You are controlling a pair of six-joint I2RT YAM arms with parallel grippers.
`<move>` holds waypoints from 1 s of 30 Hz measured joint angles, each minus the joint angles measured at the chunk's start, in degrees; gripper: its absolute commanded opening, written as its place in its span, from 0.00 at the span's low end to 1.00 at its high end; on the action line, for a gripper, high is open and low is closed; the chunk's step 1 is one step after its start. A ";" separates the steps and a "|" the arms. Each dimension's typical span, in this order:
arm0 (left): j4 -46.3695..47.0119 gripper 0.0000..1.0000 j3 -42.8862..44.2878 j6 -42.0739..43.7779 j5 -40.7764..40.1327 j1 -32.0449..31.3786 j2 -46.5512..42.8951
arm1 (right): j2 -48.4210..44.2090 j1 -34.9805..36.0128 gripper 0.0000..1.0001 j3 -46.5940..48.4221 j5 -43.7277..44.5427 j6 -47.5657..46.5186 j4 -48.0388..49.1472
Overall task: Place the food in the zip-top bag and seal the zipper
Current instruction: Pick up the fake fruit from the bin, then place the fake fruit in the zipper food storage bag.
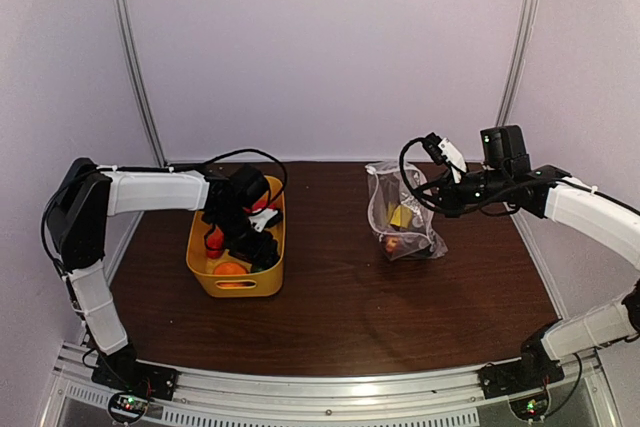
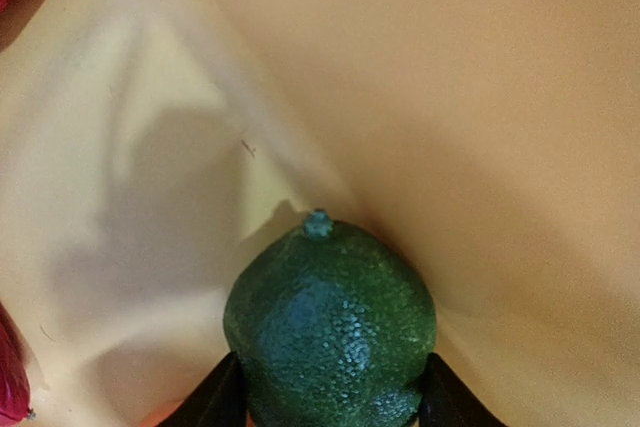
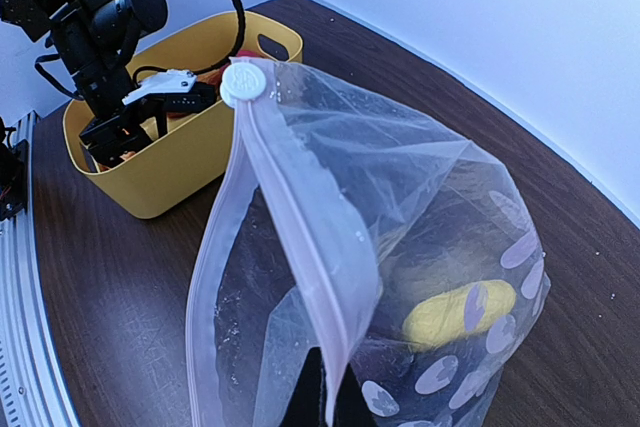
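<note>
Left wrist view: we see the dark green pebbled toy fruit (image 2: 330,332), stem nub toward the frame's top, long axis running up the frame. At bottom centre it sits clamped by the left gripper (image 2: 332,387), with the yellow plastic basket (image 2: 450,97) wall close above. Right of centre in the overhead view, the right gripper (image 1: 437,199) pinches the clear dotted zip-top bag (image 1: 398,209) upright, and brown table (image 1: 340,307) shows below it.

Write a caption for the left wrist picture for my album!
The left gripper straddles a green fruit in the yellow basket.

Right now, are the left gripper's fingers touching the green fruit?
Touching. The left wrist view shows both black fingers flush against the sides of the green fruit, with no gap visible.
</note>
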 measured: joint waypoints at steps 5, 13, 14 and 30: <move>-2.67 0.48 1.51 -0.24 -1.42 0.00 -0.55 | 0.00 -0.02 0.00 -0.02 0.00 0.00 0.00; -10.56 0.48 15.78 -0.28 -5.42 0.00 -4.79 | 0.00 -0.11 0.00 -0.02 0.00 0.00 0.02; -10.97 0.48 17.68 -0.39 -5.66 0.00 -5.51 | 0.00 -0.11 0.00 -0.02 0.00 0.00 0.02; 20.31 0.47 19.15 -6.32 2.80 -14.88 -10.73 | 0.00 -0.20 0.00 -0.02 -0.20 0.79 0.09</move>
